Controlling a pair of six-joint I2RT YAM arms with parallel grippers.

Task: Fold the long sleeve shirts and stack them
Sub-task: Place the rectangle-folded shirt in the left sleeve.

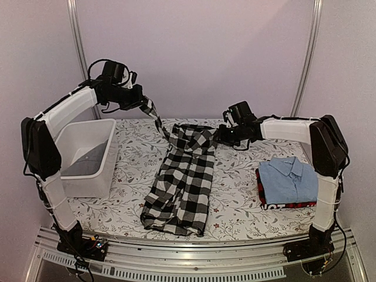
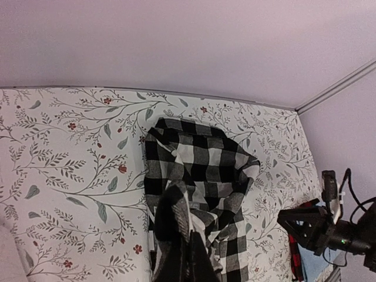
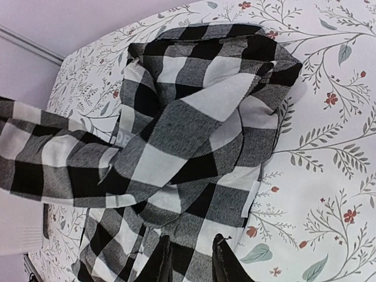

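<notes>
Left fingers (image 1: 143, 105) are clamped on the checked shirt's sleeve (image 1: 157, 120), holding it raised at the far left. The sleeve runs from them down and to the right, to the shirt's far end. Right fingers (image 3: 160, 263) sit low at the shirt's far right shoulder, with a narrow gap between them over the cloth. Whether they pinch a fold I cannot tell.

The checked shirt (image 1: 182, 182) lies mid-table (image 1: 235, 176). Its long axis runs far to near, and the hem slants a little left toward the near edge. The sleeve stands out left of the body, so folding it likely means carrying it right and near across the body. The left arm already has it.

At the right a folded blue shirt (image 1: 288, 176) rests on a red shirt (image 1: 288, 205), well apart from the checked one. The tub (image 1: 88, 183) stands at the left. Something greyish shows inside it, too dim to name.
</notes>
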